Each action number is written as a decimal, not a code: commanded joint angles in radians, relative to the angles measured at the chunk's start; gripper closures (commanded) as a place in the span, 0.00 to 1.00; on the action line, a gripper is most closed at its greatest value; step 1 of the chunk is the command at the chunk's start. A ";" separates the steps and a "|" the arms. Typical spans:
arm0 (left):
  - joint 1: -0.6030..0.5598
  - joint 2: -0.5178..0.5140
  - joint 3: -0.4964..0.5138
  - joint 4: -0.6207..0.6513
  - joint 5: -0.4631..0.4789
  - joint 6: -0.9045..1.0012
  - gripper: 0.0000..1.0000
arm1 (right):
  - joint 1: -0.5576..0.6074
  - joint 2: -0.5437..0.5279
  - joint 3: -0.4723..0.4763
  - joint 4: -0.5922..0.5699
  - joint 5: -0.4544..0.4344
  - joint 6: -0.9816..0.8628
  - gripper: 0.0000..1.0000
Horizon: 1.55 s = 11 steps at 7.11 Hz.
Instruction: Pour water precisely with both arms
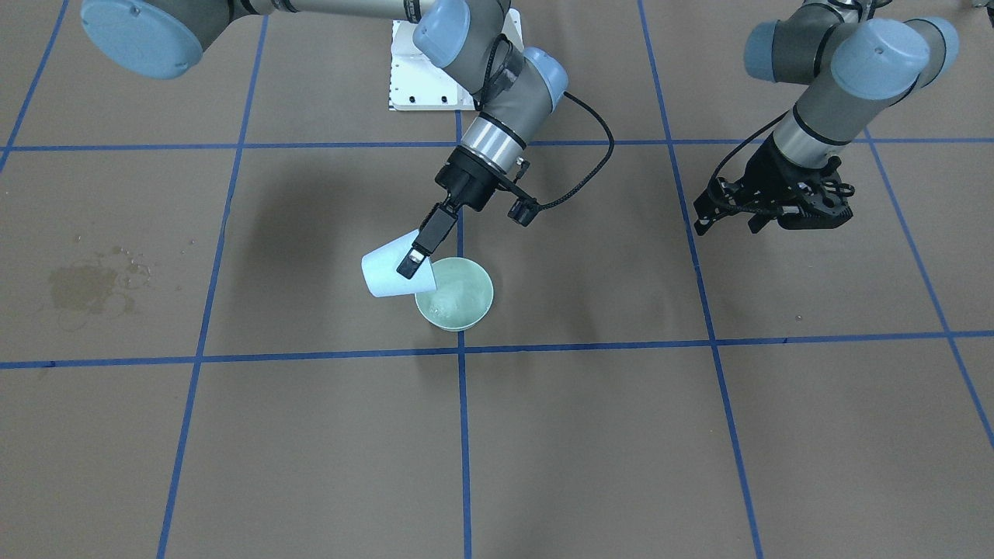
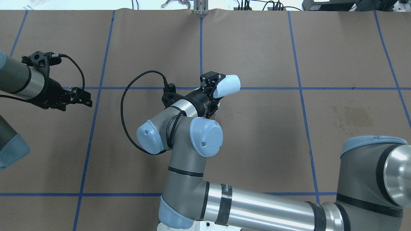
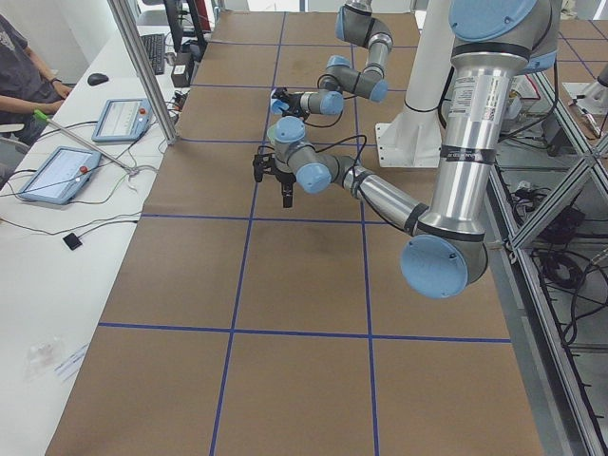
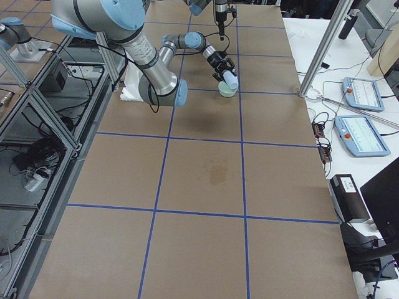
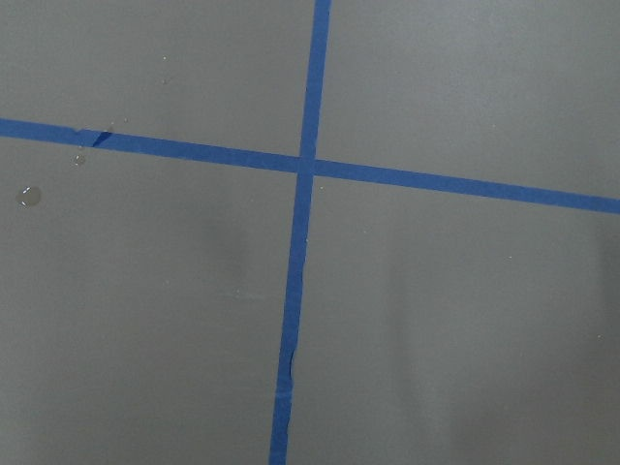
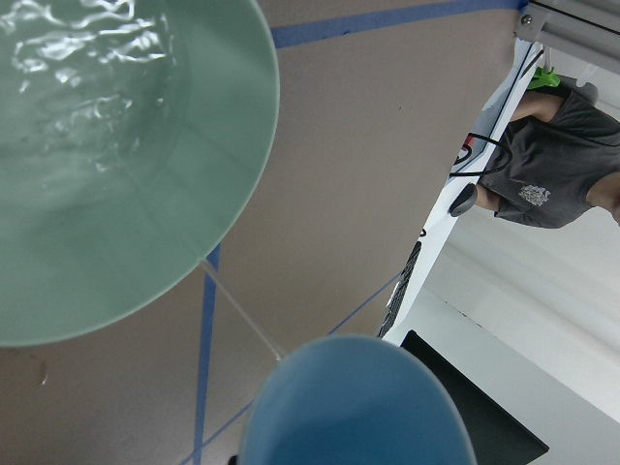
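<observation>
Right gripper (image 1: 411, 260): jaws clamped on pale blue cup (image 1: 384, 273), near table (image 1: 590, 435) centre.
Cup tipped almost on side, mouth over rim of green bowl (image 1: 466, 299), base pointing right.
Bowl stands upright on table just beside blue tape (image 1: 464, 435) crossing.
Water (image 6: 77, 87) in bowl, surface rippled with glints.
Left gripper (image 1: 730, 221): well apart to left, above bare table, jaws apart, nothing between them.
Wet stain (image 1: 81, 287) on table far to right.
</observation>
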 commanded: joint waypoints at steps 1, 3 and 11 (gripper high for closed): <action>0.000 0.000 -0.005 0.000 0.000 0.002 0.00 | 0.061 -0.174 0.290 0.116 0.168 0.168 0.63; 0.000 -0.002 -0.005 0.000 -0.002 0.001 0.00 | 0.193 -0.465 0.571 0.362 0.397 0.173 0.62; 0.000 0.002 -0.004 0.008 -0.088 -0.122 0.00 | 0.643 -1.224 0.354 1.672 0.942 0.450 0.61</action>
